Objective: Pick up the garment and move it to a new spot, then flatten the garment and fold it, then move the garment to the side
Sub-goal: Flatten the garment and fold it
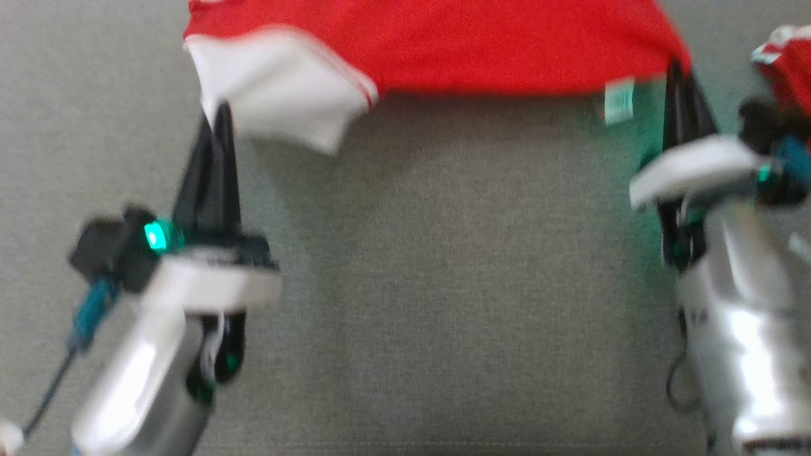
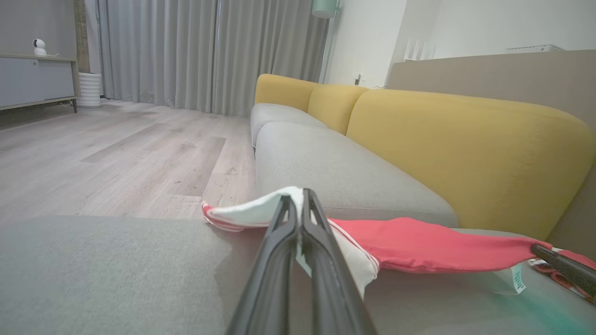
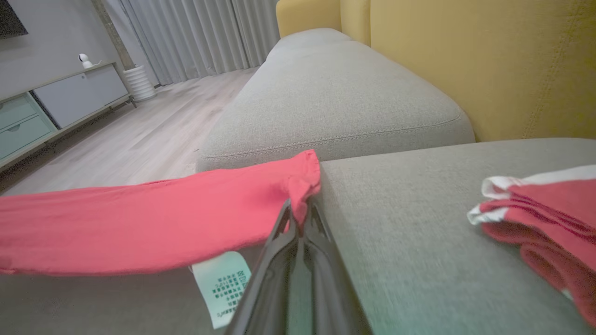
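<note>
Head: holding the red garment (image 1: 443, 44) stretched over the sofa seat (image 1: 443, 285), left gripper (image 1: 218, 114) and right gripper (image 1: 676, 66) each clamped on a corner. Left wrist: pinching the white sleeve (image 2: 251, 211) above the seat. Right wrist: pinching the red hem (image 3: 302, 181) above the seat.

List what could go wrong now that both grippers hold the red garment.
The left gripper pinches only the edge of the white sleeve, so it may slip free under tension. The right gripper holds a small bunched corner of the red garment, likewise risky. A second red-and-white cloth lies beside the right arm and might get dragged.
</note>
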You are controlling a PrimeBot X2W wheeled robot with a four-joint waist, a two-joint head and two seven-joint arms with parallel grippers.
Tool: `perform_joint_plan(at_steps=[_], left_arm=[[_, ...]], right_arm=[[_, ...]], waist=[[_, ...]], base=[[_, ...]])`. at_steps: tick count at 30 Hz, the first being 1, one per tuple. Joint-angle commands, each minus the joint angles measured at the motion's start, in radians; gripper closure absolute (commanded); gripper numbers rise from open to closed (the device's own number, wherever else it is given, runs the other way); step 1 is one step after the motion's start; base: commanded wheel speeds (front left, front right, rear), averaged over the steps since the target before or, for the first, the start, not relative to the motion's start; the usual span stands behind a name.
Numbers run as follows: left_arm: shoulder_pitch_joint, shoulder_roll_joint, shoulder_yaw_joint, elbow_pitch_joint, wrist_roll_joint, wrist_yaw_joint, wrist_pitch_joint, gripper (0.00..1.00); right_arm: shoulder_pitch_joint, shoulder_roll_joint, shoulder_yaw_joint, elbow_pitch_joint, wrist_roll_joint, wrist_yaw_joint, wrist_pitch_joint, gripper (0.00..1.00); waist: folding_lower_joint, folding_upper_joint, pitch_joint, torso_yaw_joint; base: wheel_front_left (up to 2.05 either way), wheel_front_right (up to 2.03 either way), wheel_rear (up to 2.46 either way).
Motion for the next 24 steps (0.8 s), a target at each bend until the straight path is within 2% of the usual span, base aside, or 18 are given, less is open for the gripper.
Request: perform_joint_plan(at_steps=[1,9,17,20,24], left_arm=[[0.002,0.043,0.037,-0.048,-0.004,0.009,-0.002,1.0],[0.296,0.092,0.003,-0.212,-0.026,0.112,0.069,1.0],[0.546,0.145,-0.016,-0.358,-0.047,0.206,0.119,1.0],[0.599,0.155,-0.024,-0.371,-0.056,0.217,0.125,1.0],[0.608,0.14,-0.039,-0.332,-0.082,0.197,0.128,1.0]], right_arm=[[0.019,0.02,0.019,-0.046,0.009,0.007,-0.004,1.0],[0.389,0.02,-0.002,-0.313,0.095,0.007,0.094,1.0],[0.756,0.02,-0.04,-0.597,0.176,0.007,0.244,1.0],[0.834,0.02,-0.041,-0.659,0.199,0.007,0.286,1.0],[0.868,0.02,-0.031,-0.686,0.209,0.007,0.336,1.0]], waist=[[0.0003,0.0,-0.08,0.009],[0.0003,0.0,-0.263,0.037],[0.0003,0.0,-0.353,0.058],[0.0003,0.0,-0.356,0.058],[0.0003,0.0,-0.353,0.054]], base=[[0.0,0.0,0.0],[0.0,0.0,0.0],[0.0,0.0,0.0],[0.0,0.0,0.0],[0.0,0.0,0.0]])
